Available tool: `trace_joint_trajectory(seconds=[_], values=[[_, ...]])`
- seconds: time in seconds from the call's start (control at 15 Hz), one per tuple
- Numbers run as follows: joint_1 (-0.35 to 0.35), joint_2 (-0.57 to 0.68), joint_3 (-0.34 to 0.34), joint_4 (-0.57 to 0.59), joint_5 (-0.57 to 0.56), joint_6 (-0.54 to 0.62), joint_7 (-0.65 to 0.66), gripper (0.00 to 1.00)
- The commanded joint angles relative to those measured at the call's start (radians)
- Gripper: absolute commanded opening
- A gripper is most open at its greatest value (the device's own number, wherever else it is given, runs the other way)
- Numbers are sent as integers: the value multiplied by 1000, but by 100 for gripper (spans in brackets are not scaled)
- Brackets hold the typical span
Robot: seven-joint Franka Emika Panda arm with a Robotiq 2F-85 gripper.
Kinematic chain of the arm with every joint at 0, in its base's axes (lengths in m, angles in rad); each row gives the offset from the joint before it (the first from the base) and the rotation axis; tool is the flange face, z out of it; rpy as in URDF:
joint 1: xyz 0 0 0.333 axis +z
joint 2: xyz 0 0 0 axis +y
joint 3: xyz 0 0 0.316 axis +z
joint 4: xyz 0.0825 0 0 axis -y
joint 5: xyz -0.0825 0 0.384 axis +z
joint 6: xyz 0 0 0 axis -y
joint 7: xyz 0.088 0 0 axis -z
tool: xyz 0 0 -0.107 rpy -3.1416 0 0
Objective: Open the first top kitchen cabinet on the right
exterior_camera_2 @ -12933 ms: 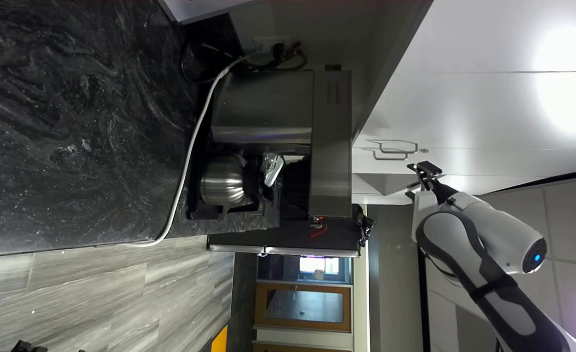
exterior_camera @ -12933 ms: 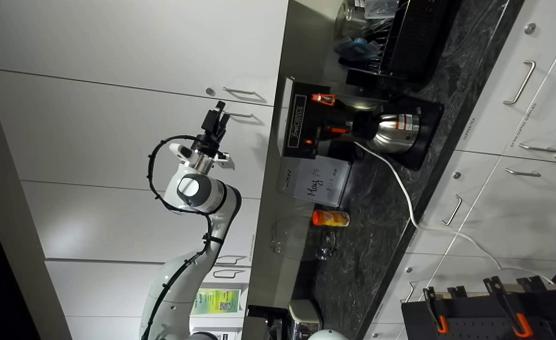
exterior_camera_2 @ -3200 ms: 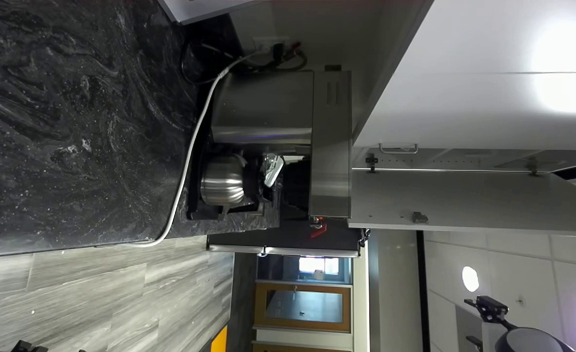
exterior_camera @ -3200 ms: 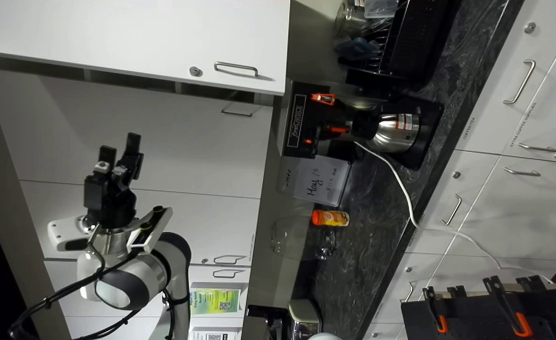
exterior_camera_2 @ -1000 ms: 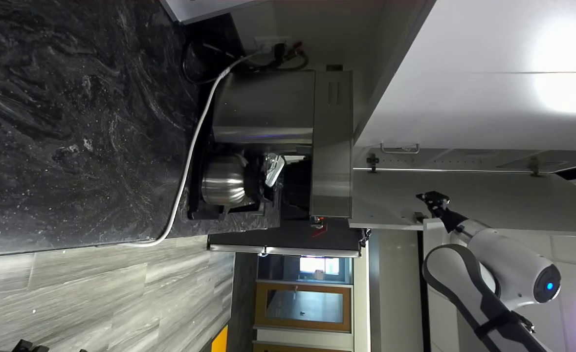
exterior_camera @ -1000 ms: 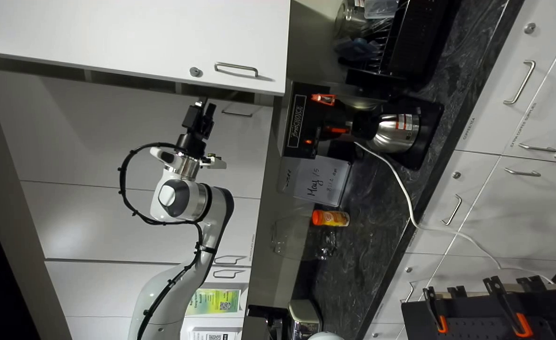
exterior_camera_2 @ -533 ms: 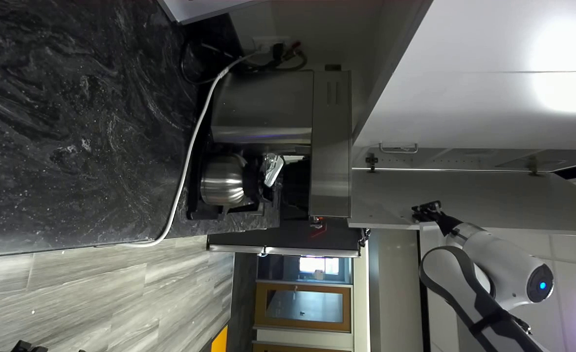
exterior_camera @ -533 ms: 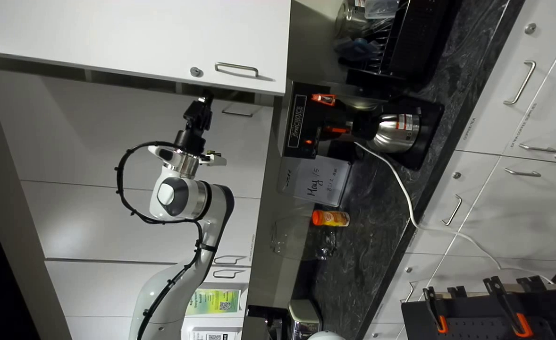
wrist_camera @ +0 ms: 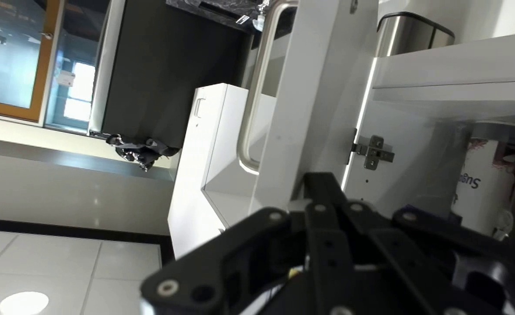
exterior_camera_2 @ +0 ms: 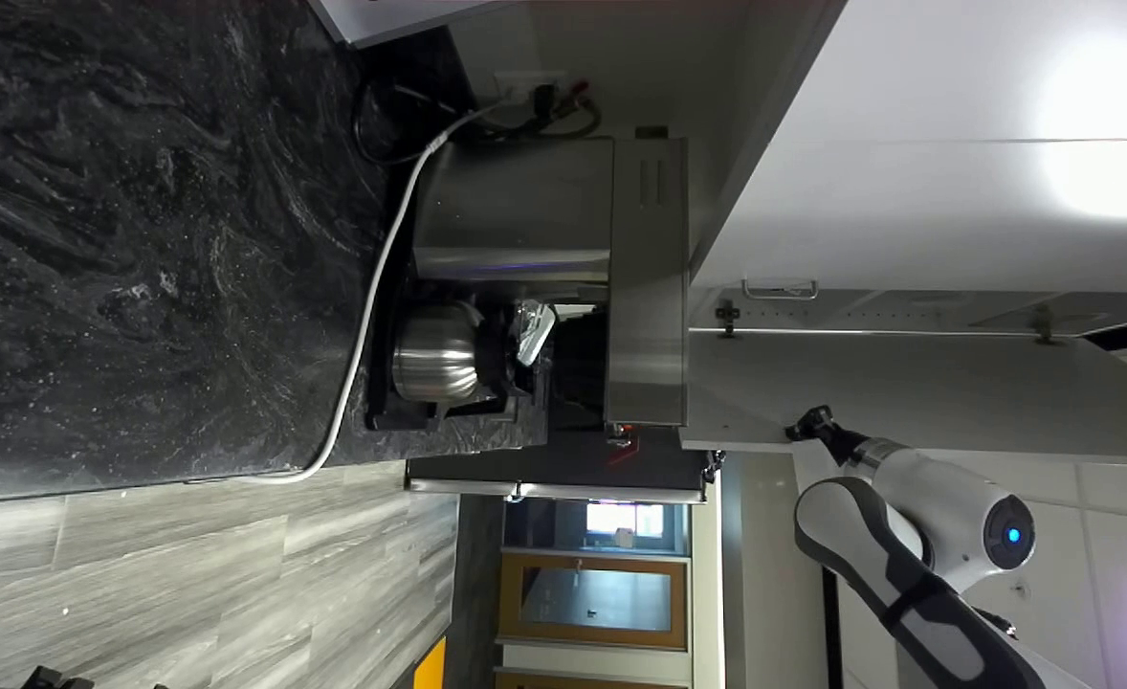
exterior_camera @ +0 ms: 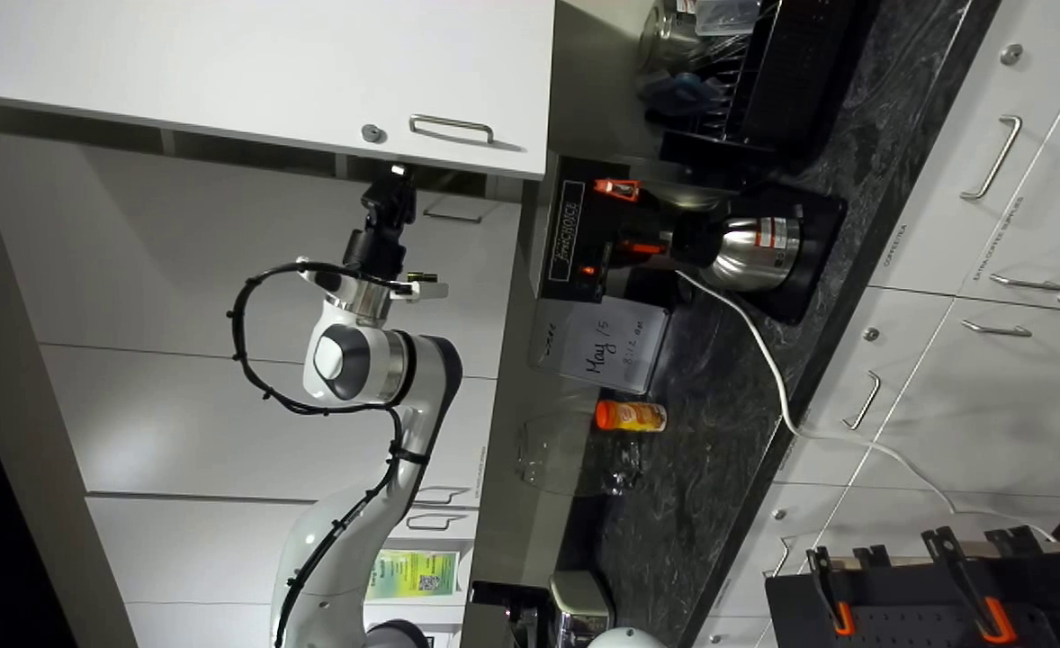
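The top cabinet's white door stands swung out from its frame. Its outer face (exterior_camera: 251, 63), with a metal handle (exterior_camera: 451, 126), shows in an exterior view. Its inner face (exterior_camera_2: 946, 378) shows in another exterior view. My black gripper (exterior_camera_2: 801, 431) is on the inner side, close to the door's free edge. Its fingers are drawn together with nothing seen between them. In the wrist view the gripper's tip (wrist_camera: 325, 181) appears against or very near the inner face (wrist_camera: 327, 144); contact is unclear. The handle (wrist_camera: 251, 118) lies beyond the door edge there.
Inside the cabinet are a shelf (wrist_camera: 454, 65), a hinge (wrist_camera: 373, 152) and a white canister (wrist_camera: 485, 179). Beside the opening is the neighbouring door's handle (exterior_camera: 452, 219). Under the cabinets stand a coffee maker (exterior_camera: 575, 225) and a dish rack (exterior_camera: 791, 81).
Since about a second ago my gripper has shut and moved toward the door's free edge. The door, flush with its frame long before, has barely shifted in that second.
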Motion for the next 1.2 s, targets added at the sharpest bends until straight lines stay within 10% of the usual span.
trace_joint_trajectory(seconds=[0.0, 1.13], values=[[-135, -113, 61, -5, 64, -4, 30, 0], [-635, -264, 256, 105, 444, 124, -18, 0]])
